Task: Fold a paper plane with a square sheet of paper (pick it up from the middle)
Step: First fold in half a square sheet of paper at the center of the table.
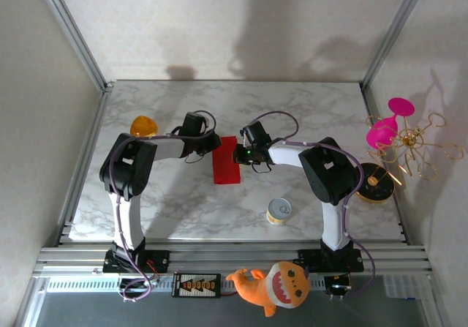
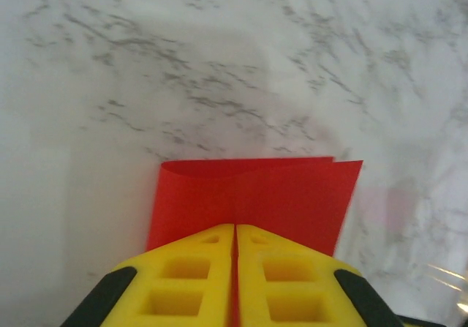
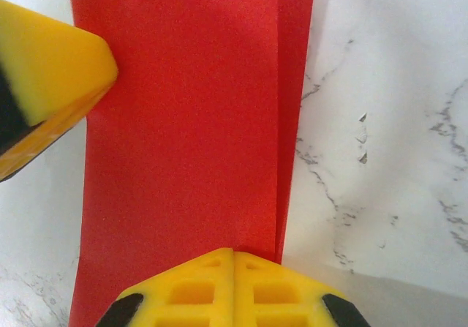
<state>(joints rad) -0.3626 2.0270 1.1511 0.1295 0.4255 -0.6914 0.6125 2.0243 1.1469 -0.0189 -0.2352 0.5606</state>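
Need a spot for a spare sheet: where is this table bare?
Bare: the far strip beyond the red paper, and the near patch between the left arm and the yellow tin. Crowded: the centre around the paper, and the right edge by the wire stand.

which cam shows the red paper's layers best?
Right wrist: the red paper is large and close, its two layers' offset edges plain. Left wrist shows one end past the left hand. Top external shows the whole outline, small.
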